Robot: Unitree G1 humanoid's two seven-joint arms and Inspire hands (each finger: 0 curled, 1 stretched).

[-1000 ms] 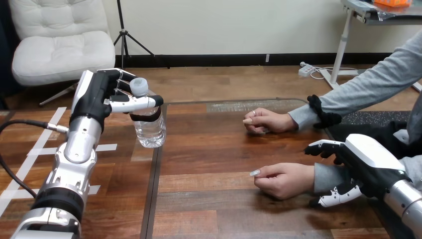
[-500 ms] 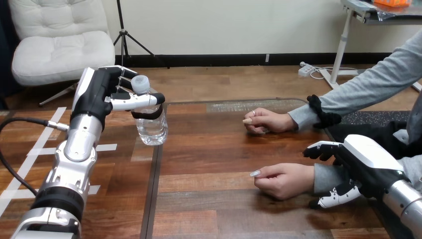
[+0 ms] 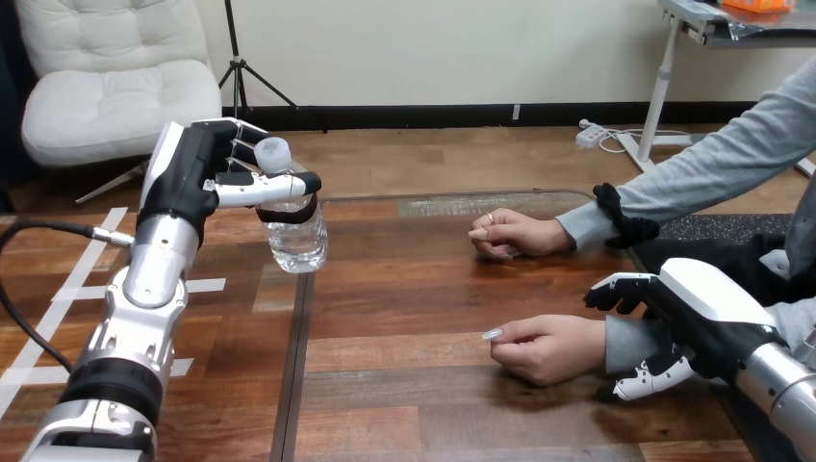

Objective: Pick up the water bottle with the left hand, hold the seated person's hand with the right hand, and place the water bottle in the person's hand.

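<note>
**Bottle in the air, right hand round the wrist: the handover comes next**

The table [image 3: 433, 289] runs left to right, with the person seated at its right side. The left arm [image 3: 144, 298] reaches up along the left side to the far left of the table. There the left hand [image 3: 207, 178] is wrapped round the bottle [image 3: 293, 236] just under its cap [image 3: 272, 154], thumb across the front and fingers behind. The bottle hangs upright and looks to be lifted off the wood, well apart from both of the person's hands.

At the near right, the right hand [image 3: 674, 327] straddles the sleeved wrist [image 3: 625, 342]. Its fingers curl over the far side and its thumb curls under the near side, still open around the wrist rather than clasping it as far as I can judge. Ahead of it, the person's near hand [image 3: 548, 346] rests on the table in a loose fist. The person's far hand [image 3: 515, 233] lies curled on the wood further back, touching nothing else.

The pick-up looks done and the right hand is round the wrist, so the carry is the step in hand. The next move calls for a level sweep to the right and nearer, with the bottle kept upright. The fist must also open or turn palm up before the bottle can be set into it. Letting go too soon would drop the bottle.
</note>
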